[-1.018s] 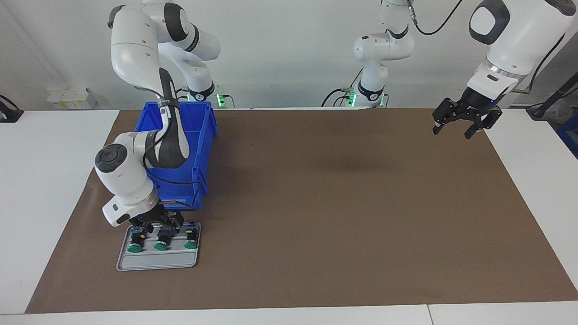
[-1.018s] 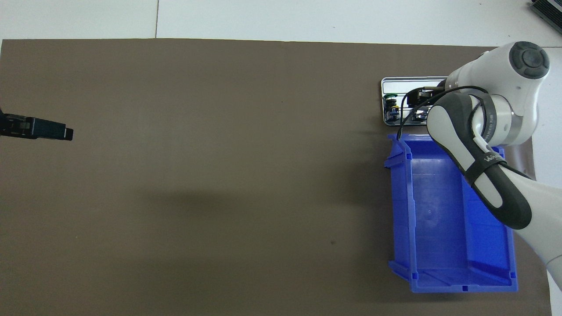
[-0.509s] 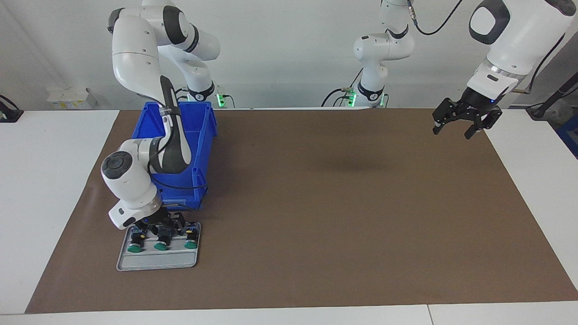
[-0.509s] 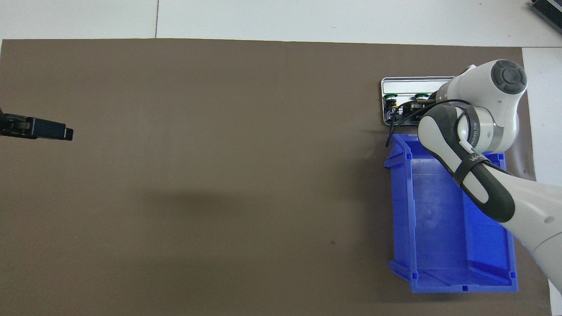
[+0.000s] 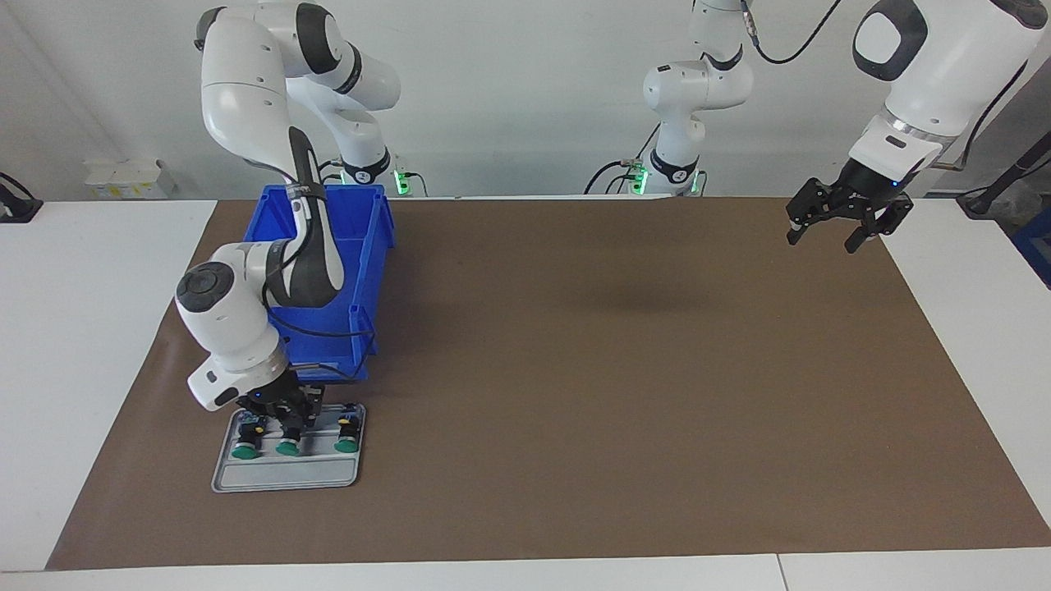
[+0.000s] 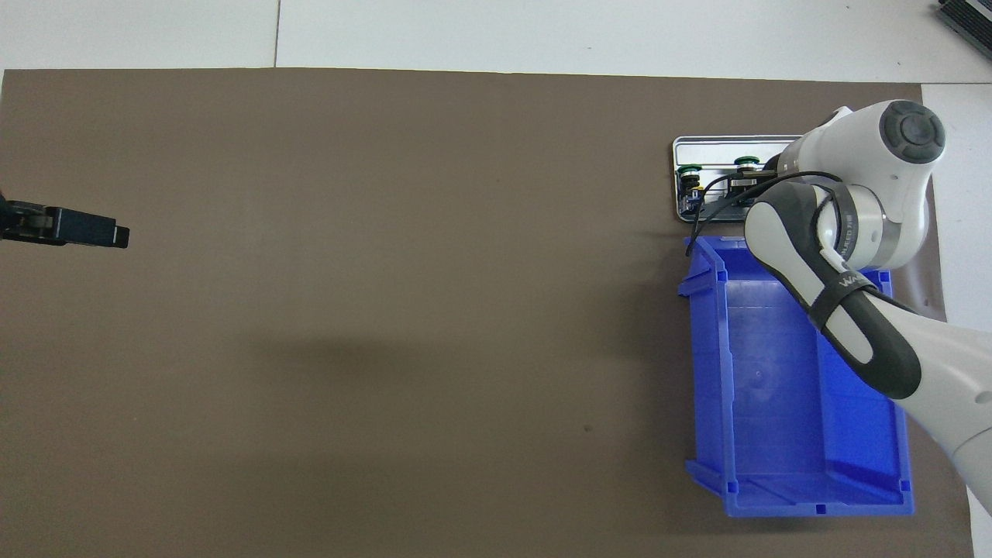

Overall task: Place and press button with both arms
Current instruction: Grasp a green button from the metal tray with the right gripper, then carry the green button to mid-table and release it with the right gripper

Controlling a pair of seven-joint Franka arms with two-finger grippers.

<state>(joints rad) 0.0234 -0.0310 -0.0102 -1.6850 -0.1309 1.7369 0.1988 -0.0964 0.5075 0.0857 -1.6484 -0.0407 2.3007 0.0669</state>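
The button (image 5: 287,439) lies on its side in the middle of a row of three on a small grey tray (image 5: 283,474), its green cap turned away from the robots. The right gripper (image 5: 289,420) is down on it, jaws clenched on the button's black body just nearer to the robots than the cap. In the overhead view the cap shows at the edge of the right arm's wrist (image 6: 746,162); the gripper itself is hidden under the wrist there.

Two look-alike buttons flank it on the tray: one toward the left arm's end of the tabletop (image 5: 347,437), its cap also plain from above (image 6: 689,168), and one on the outer end of the row (image 5: 244,443), which the arm covers in the overhead view. The strip of the tray farther from the robots than the buttons is bare metal.

A blue bin (image 5: 361,246) stands just beside the tray, nearer to the robots, its open inside showing no contents (image 6: 767,387). The right arm (image 5: 238,320) reaches over this bin to get to the tray. Tray and bin sit on a brown mat (image 5: 616,394) that covers most of the white tabletop (image 5: 90,328), at the right arm's end.

The left gripper (image 5: 833,232) hangs in the air over the mat's edge at the left arm's end, well apart from the tray, jaws released and holding nothing; the left arm waits. From above only its dark tip shows (image 6: 91,230).
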